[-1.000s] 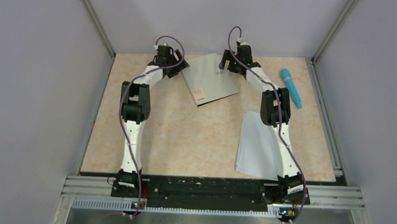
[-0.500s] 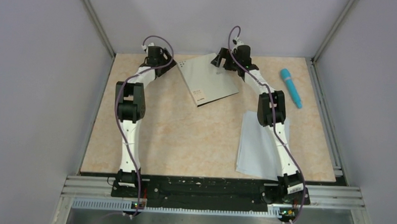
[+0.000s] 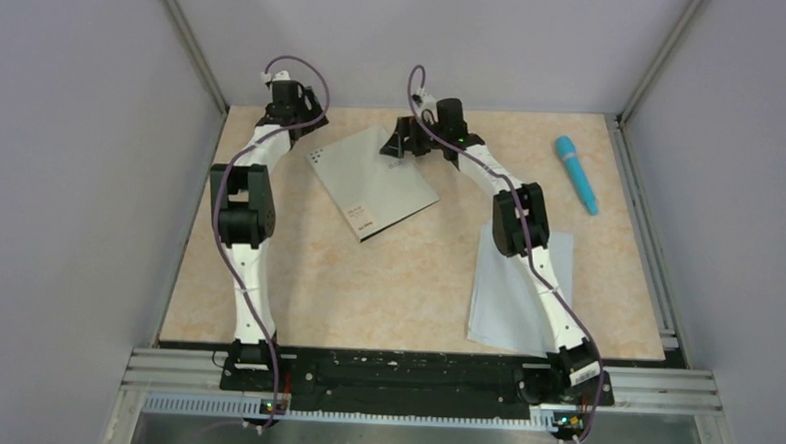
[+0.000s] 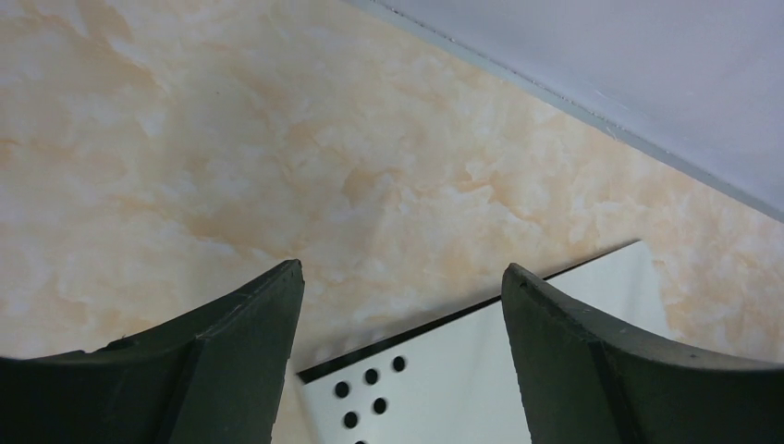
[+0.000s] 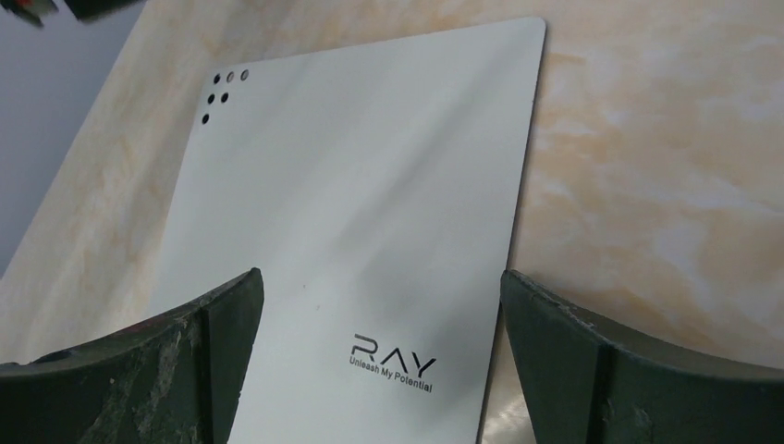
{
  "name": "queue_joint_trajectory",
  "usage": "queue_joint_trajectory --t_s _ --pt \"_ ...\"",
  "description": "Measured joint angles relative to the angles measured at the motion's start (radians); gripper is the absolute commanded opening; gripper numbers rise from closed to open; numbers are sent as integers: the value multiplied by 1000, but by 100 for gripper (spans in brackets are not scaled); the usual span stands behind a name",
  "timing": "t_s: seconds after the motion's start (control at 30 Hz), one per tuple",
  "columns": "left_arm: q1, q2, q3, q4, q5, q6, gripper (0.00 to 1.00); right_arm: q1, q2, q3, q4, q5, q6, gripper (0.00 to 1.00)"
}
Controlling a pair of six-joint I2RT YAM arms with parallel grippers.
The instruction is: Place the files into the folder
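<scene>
Two arm bases are bolted to a black rail [image 3: 412, 375] at the near edge of a peach, marbled table [image 3: 366, 291], its middle and near-left quarter bare and open for movement.

Near right lie the files [image 3: 501, 292] - thin, pale sheets in one flat stack, square to the table. How many sheets cannot be told. The right arm [image 3: 528, 248] crosses above the stack, whose right side stops short of the table's right edge.

Farther in, left of centre, is the one folder [image 3: 376, 181]. It is shut, flat, matte grey, with rounded corners, and turned at an angle, with bare table on all four sides. A thin dark line runs along its edge. In the right wrist view six small black dots [image 5: 225, 95] mark one far corner, and a dark "RAY" logo [image 5: 393, 356] sits toward the near edge.

The right gripper [image 3: 397, 144] hangs over the folder's far corner, its dark, scuffed fingers spread wide and holding nothing - contact with the cover cannot be judged. The left gripper [image 3: 306, 116] sits at the far left, just beside the dotted corner, its smooth black fingers also wide and gripping nothing.

A single teal-blue stick [image 3: 577, 173], rounded at both ends, lies far right, well apart from the folder. Plain grey walls [image 3: 537, 38] close off three sides beyond.
</scene>
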Motion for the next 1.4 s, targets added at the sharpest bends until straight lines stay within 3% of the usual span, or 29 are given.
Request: queue_joint_trajectory --t_s 0.3,0.47,0.63,0.87,1.0,1.2,1.4 --pt "3 -154 -131 -120 64 91 82 82 -122 -126 -211 -87 -204 99" --pt "5 -198 -201 -193 66 93 81 105 -227 -235 -325 -20 -219 99" --pt "27 -198 -206 -253 56 113 81 113 -408 -393 -354 113 -149 99" --pt "43 -164 -201 -282 47 156 81 141 -867 -802 -241 256 10 99" --pt "50 -126 -172 -288 69 171 81 175 -1038 -1004 -179 307 89 99" --pt "68 -94 -125 -323 121 172 80 227 -1114 -1208 -172 365 159 99" --pt "74 -94 -127 -357 193 152 68 257 -1188 -1349 -135 392 245 97"
